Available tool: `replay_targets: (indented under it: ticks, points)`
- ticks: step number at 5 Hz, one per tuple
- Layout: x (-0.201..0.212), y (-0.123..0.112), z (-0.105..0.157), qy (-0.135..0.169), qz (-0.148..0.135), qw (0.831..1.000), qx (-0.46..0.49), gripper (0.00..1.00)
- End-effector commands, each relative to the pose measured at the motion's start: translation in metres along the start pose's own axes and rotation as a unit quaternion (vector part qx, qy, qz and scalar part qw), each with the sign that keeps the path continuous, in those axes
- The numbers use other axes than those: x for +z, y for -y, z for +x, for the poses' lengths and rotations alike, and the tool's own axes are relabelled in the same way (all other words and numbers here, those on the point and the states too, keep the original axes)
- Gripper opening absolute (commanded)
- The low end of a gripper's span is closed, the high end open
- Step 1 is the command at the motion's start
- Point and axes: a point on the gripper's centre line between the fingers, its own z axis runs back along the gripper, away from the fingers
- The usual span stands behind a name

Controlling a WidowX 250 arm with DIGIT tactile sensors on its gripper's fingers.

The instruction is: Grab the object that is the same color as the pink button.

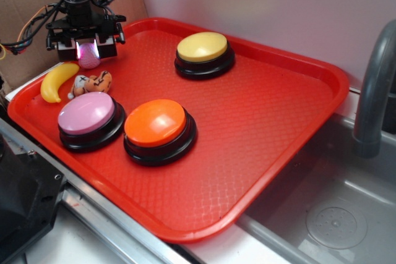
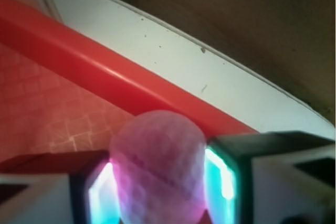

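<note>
Right now the pink ball sits between the two fingers of the gripper at the far left corner of the red tray. In the wrist view the lit pads press against both sides of the ball, so the fingers look clenched on it. Whether it rests on the tray or hangs just above it cannot be told.

Judging by this, the grasp itself is in hand, and the next move calls for a straight lift while the squeeze holds, since a round ball can roll out of flat pads.

The ball is small, round and dimpled, with a faint seam. Its colour matches the pink button, a broad smooth dome on a black base at the near left. Between ball and button lie a yellow banana, curved and glossy, and a small orange-and-white plush toy, soft and lumpy. Further right stand an orange button and, far off, a yellow button. The tray floor has a fine grid texture.
</note>
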Motion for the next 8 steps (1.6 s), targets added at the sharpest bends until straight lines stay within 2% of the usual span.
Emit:
replay_targets:
  ticks: [1,2,3,5,6,7,8]
  points:
    - [0.033,-0.007,0.014,0.035,-0.036,0.999,-0.013,0.0]
    - [0.06,-0.003,0.007,0.05,-0.047,0.996,-0.065,0.0]
    - [0.085,0.003,-0.005,0.041,-0.074,0.99,-0.115,0.0]
    - [0.137,0.011,-0.057,-0.001,-0.145,0.955,-0.257,0.0]
    - [0.15,0.012,-0.077,-0.029,-0.16,0.932,-0.325,0.0]
    - [0.159,0.012,-0.097,-0.036,-0.161,0.915,-0.368,0.0]
    - [0.162,0.014,-0.113,-0.038,-0.159,0.906,-0.392,0.0]
